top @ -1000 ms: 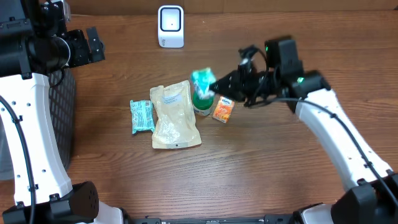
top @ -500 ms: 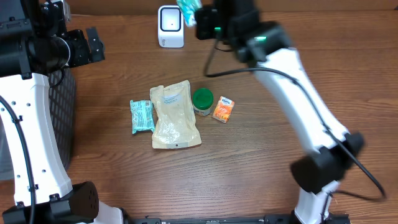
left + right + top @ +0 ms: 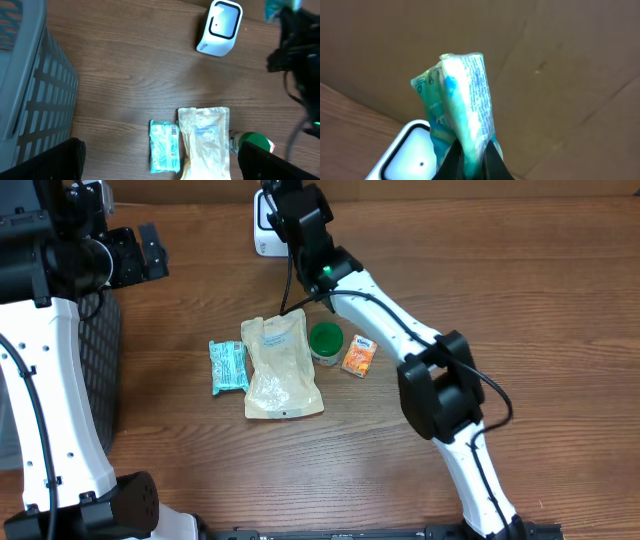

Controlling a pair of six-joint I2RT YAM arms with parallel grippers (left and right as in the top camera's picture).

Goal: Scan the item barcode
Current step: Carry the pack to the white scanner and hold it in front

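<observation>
Right gripper (image 3: 472, 159) is squeezed tight, jaws pinching the lower edge of the teal packet (image 3: 462, 100). The packet stands up above the fingertips, folded lengthways, with small print running down its right face. Just below the gripper and off to its left in the wrist view sits the white scanner (image 3: 402, 157), rounded face turned up. Whether packet and scanner touch, I cannot tell. Behind the gripper there is only a brown cardboard wall (image 3: 560, 60).

From overhead, the right arm stretches to the far edge of the table (image 3: 520, 310), its gripper above the scanner. Back from that gripper, toward the robot's base, lies a cluster of four things. The green-lidded jar (image 3: 325, 340) is nearest, with the orange box (image 3: 359, 356) just beside it. The tan pouch (image 3: 282, 368) is against the jar's other side, and the flat teal pack (image 3: 228, 367) lies alongside the pouch.

Left gripper (image 3: 160, 150) hangs high, fingers spread wide with nothing between them. The flat teal pack and the pouch lie out ahead of it, and the grey basket (image 3: 35, 95) is off to its left.
</observation>
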